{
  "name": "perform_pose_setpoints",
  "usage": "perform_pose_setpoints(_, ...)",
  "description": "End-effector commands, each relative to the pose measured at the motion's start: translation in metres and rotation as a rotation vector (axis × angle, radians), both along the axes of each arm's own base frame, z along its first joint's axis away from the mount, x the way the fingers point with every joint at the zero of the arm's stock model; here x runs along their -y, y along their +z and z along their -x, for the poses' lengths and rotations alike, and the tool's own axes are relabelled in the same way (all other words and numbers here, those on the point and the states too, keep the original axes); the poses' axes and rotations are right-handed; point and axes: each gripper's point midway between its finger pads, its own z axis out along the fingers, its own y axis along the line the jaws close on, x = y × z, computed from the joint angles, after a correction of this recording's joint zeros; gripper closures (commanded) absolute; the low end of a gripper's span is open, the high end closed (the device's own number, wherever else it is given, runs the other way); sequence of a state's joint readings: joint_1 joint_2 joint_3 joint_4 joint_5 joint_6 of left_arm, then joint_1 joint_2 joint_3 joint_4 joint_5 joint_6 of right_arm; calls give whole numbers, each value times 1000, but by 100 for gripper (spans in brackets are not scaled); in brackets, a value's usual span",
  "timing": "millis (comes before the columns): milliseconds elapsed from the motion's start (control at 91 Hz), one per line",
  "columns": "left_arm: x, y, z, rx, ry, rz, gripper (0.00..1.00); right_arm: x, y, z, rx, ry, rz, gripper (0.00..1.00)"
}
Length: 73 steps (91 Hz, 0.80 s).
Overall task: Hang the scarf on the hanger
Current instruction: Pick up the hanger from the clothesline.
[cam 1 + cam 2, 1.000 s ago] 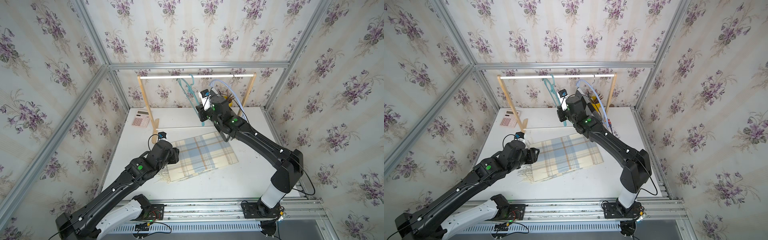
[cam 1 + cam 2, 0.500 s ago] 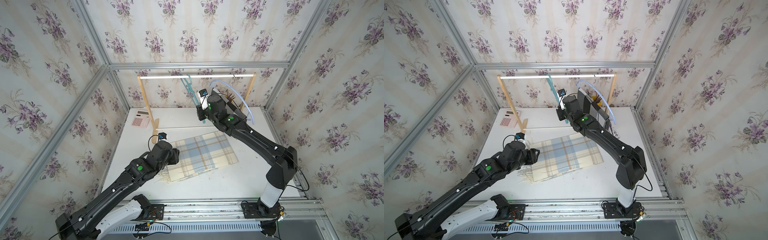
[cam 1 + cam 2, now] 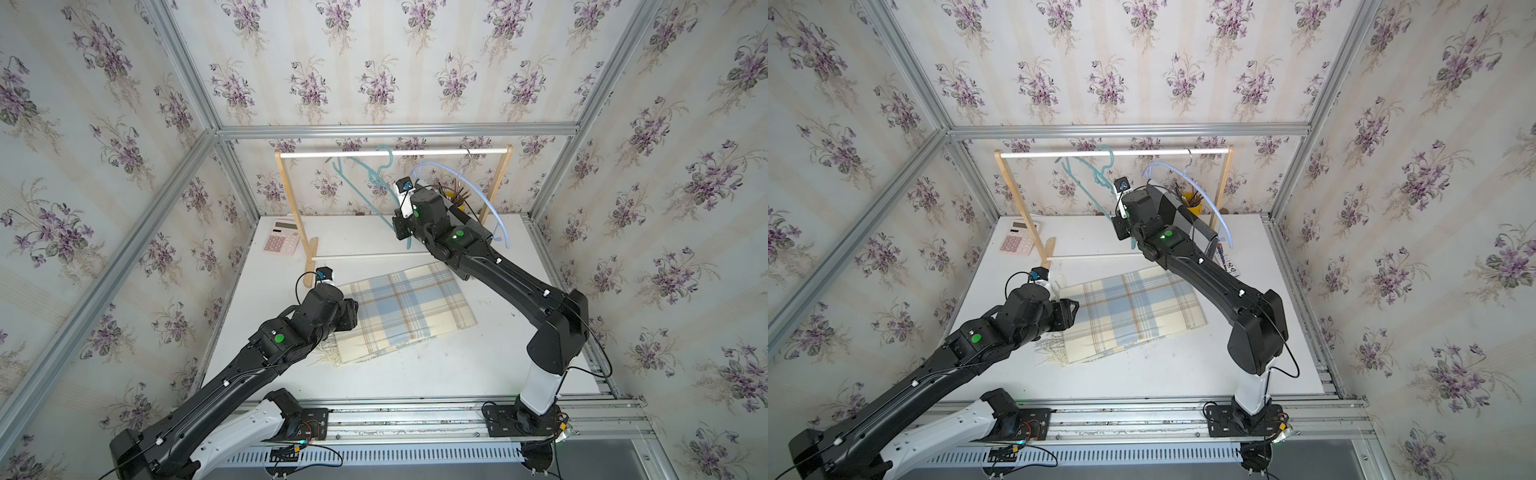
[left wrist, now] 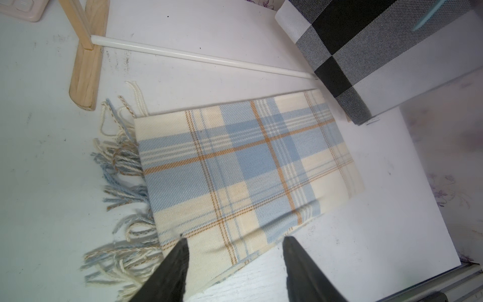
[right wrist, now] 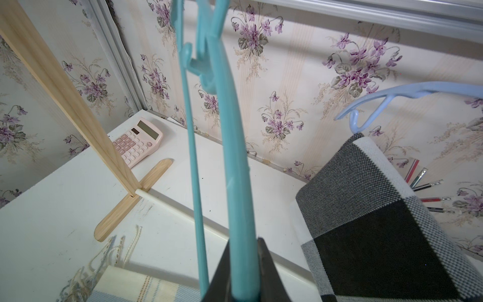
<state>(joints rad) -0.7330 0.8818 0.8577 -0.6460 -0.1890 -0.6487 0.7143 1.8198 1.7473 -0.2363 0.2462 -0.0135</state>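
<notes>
Right gripper (image 5: 244, 241) is pressed together, pinching the lower arm of the teal plastic hanger (image 5: 236, 157). The hanger's hook looks looped over the white rail of the wooden clothes rack (image 3: 395, 153), upper centre in both top views. Just beside it, a pale blue plastic hanger (image 5: 407, 91) carries a black-and-white checked cloth (image 5: 366, 209). Left gripper (image 4: 235, 241) is spread and holds nothing, its jaws over the near edge of the cream-and-blue plaid fringed scarf (image 4: 243, 162); contact unclear. The scarf lies folded flat on the white table (image 3: 415, 374), centre of both top views, well apart from the teal hanger. Pink calculator (image 3: 281, 243) sits upper left of the scarf. Step, as I judge it: hanger secured, scarf not yet picked up. Next move likely calls for the left gripper to close on all folded layers, lift, and drape over the hanger while the right steadies it; the fringe could snag.
</notes>
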Motion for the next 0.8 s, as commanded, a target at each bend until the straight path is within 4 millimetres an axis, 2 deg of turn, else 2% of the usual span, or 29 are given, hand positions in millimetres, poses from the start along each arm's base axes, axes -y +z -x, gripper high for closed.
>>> perform_pose_setpoints(0,1,4,-2,16,-1,12,41,-4,9,6,9,25,-15,93)
perform_pose_setpoints(110,1,5,-1,17,-1,16,41,-4,16,11,11,36,-39,100)
perform_pose_setpoints(451,-6,15,3,37,15,27,41,3,55,24,96,-3,-59,100)
perform_pose_setpoints(637,-14,23,6,51,35,24,40,23,55,26,128,-95,24,100)
perform_pose_setpoints(791,-22,34,8,73,65,34,40,38,53,42,175,-147,87,100)
